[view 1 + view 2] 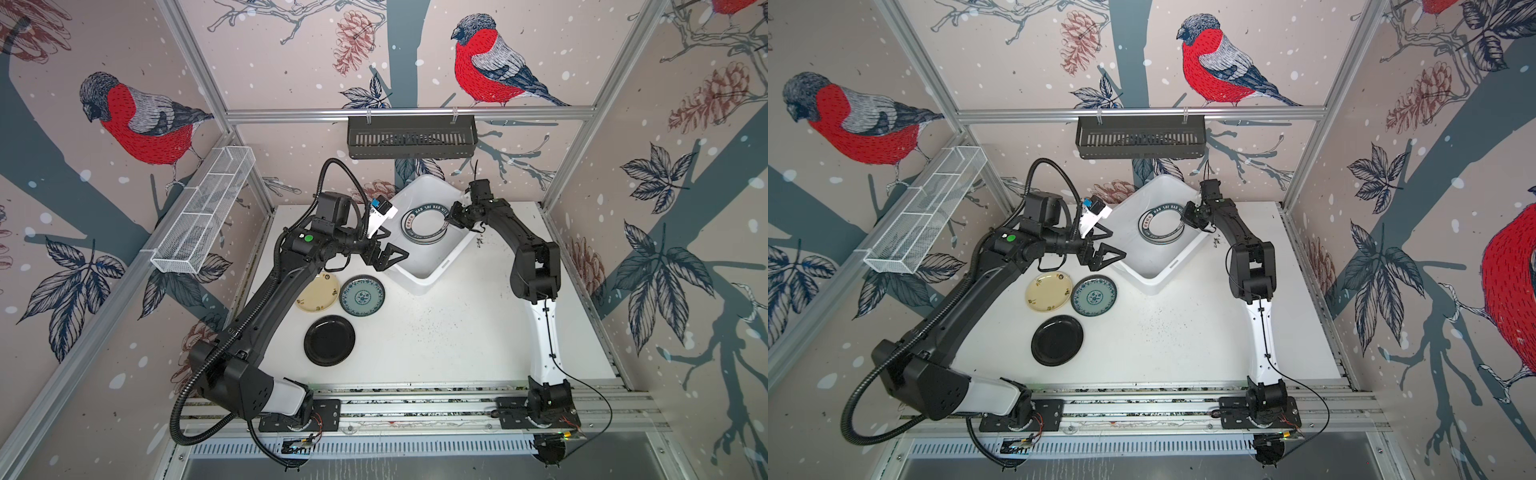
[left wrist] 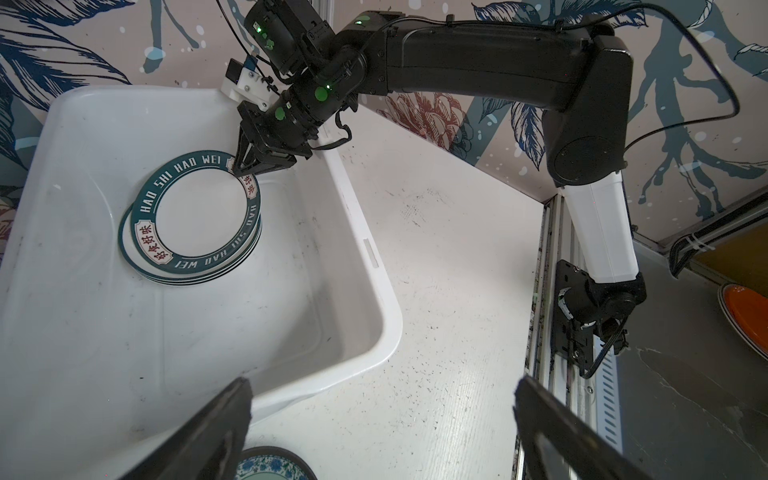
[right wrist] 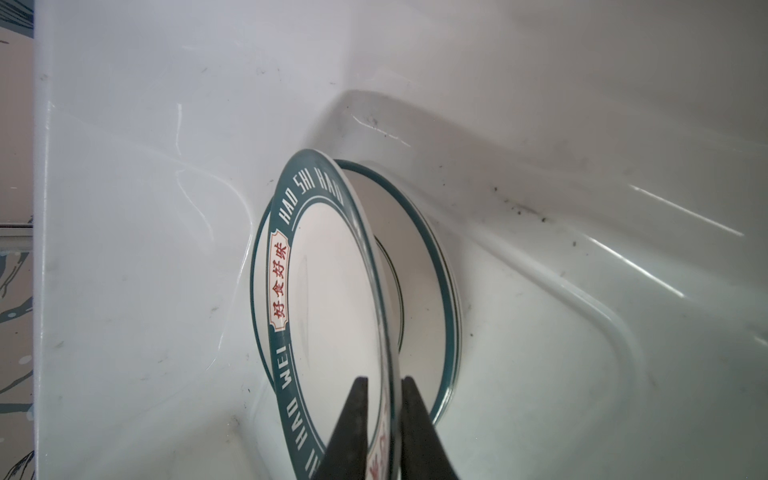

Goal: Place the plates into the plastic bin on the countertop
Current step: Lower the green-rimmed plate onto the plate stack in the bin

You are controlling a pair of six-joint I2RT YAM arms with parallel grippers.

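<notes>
The plastic bin [image 1: 419, 274] stands at the back of the countertop [image 1: 457, 324]. Inside it lies a stack of white plates with dark lettered rims [image 2: 195, 216]. My right gripper [image 3: 384, 382] is down in the bin, shut on the rim of the top lettered plate [image 3: 328, 270]. That plate tilts up off the plate below [image 3: 415, 270]. My left gripper [image 1: 395, 259] hangs open and empty over the bin's near left wall. On the countertop in front lie a cream-yellow plate [image 1: 318, 292], a teal patterned plate [image 1: 362, 295] and a black plate [image 1: 329, 340].
A black slotted rack [image 1: 411, 137] hangs on the back rail. A white wire mesh tray [image 1: 203, 212] hangs on the left rail. The left arm's forearm crosses above the cream-yellow plate's left edge. An orange plate [image 2: 748, 320] lies beyond the countertop in the left wrist view.
</notes>
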